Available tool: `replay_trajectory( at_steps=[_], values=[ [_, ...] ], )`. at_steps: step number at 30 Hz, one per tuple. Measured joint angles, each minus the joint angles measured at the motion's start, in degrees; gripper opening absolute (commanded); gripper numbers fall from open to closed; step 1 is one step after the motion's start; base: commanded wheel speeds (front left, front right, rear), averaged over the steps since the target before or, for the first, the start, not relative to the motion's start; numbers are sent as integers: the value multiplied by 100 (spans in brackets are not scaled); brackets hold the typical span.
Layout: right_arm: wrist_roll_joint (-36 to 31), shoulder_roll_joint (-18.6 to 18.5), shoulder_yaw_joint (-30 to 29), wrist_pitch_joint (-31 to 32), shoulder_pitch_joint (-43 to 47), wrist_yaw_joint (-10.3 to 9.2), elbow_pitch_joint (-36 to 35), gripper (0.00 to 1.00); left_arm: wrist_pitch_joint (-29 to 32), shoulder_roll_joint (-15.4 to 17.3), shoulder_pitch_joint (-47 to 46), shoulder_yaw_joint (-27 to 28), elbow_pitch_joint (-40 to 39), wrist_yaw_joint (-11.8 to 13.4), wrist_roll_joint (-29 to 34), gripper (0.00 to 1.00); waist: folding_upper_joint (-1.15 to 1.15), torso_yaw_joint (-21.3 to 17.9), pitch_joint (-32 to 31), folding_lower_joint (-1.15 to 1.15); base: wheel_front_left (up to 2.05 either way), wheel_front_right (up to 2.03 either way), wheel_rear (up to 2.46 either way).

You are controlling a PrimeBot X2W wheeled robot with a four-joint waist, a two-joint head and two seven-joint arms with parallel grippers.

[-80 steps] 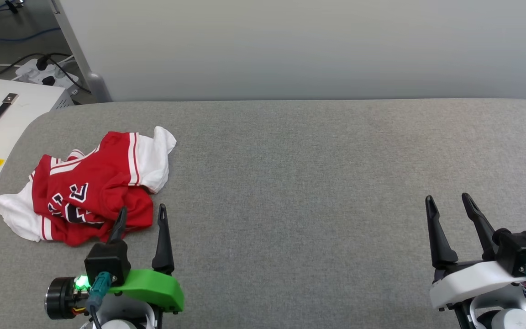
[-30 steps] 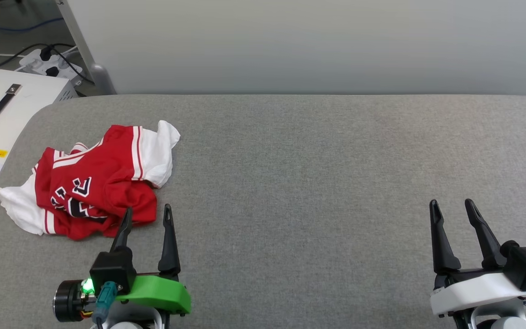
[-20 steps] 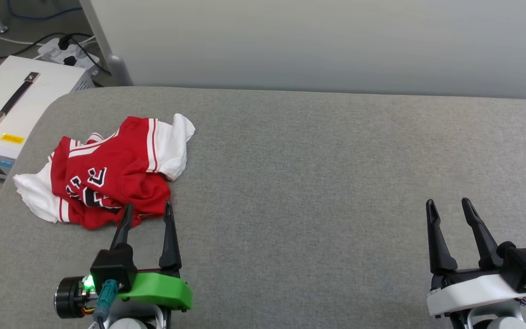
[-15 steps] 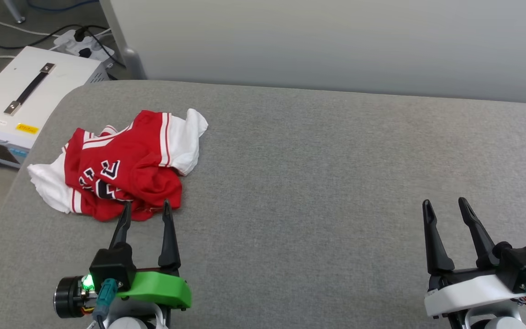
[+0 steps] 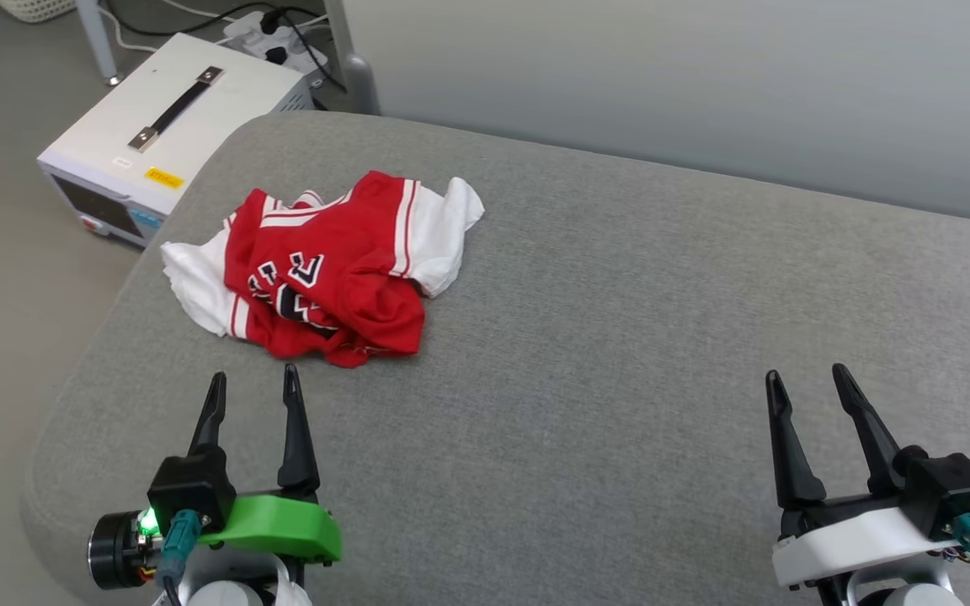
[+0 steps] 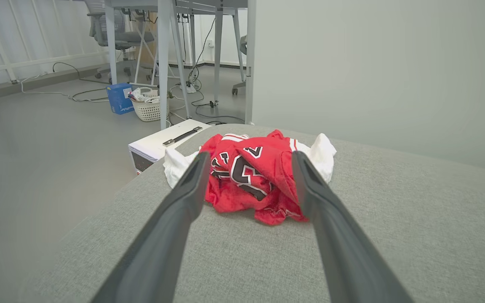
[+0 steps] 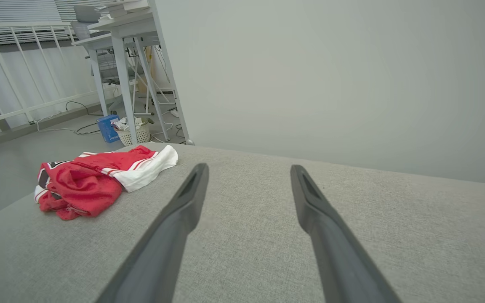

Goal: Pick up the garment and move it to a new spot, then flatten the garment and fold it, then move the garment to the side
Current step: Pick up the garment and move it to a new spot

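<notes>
The garment [image 5: 329, 265] lies crumpled near the far left corner of the grey table [image 5: 620, 337], red with white sleeves and black lettering partly showing. My left gripper [image 5: 253, 380] stands open just short of the garment's near edge, nothing between its fingers. In the left wrist view the garment [image 6: 251, 176] sits straight ahead between the fingers of the left gripper [image 6: 249, 158]. My right gripper [image 5: 801, 381] is open at the lower right, far from the cloth. The right wrist view has the garment [image 7: 99, 176] off to its left, with the right gripper [image 7: 249, 168] over bare table.
A white box with a black handle [image 5: 173, 118] stands on the floor just beyond the table's left corner, beside a table leg and cables. A grey wall panel [image 5: 704, 84] runs along the table's far edge. A white basket [image 6: 147, 109] sits on the floor farther off.
The head camera has swung left, so the whole scene shifted right in view. The garment has not changed shape. Both grippers stay open and empty.
</notes>
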Motion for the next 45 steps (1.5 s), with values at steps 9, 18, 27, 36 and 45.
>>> replay_trajectory(
  at_steps=[9, 18, 27, 36, 45],
  values=[
    [-71, 4, 132, 0, -4, 0, -29, 100, 0, -1, -8, 130, 21, 5, -147, 100, 0, 571, 35, 0, 0, 0, 0],
    [-116, 4, 179, 0, -4, 0, -35, 100, 0, -1, -8, 158, 62, 5, -222, 100, 0, 925, 62, 0, 0, 0, 0],
    [-174, 4, 235, 0, -40, 0, -41, 100, 1, -2, -319, 413, 187, -318, -266, 100, 0, 878, 181, 0, 0, 0, 0],
    [-385, 4, 274, 0, -465, 0, -226, 100, 0, 604, -2498, 1114, 570, -1082, -266, 100, 0, 579, 671, 0, 0, 0, 0],
    [-426, 8, 307, 0, -864, 0, -409, 100, 37, 1617, -4249, 296, 1630, -1160, -826, 100, 0, 204, 1200, 1, 0, 0, 0]
  ],
)
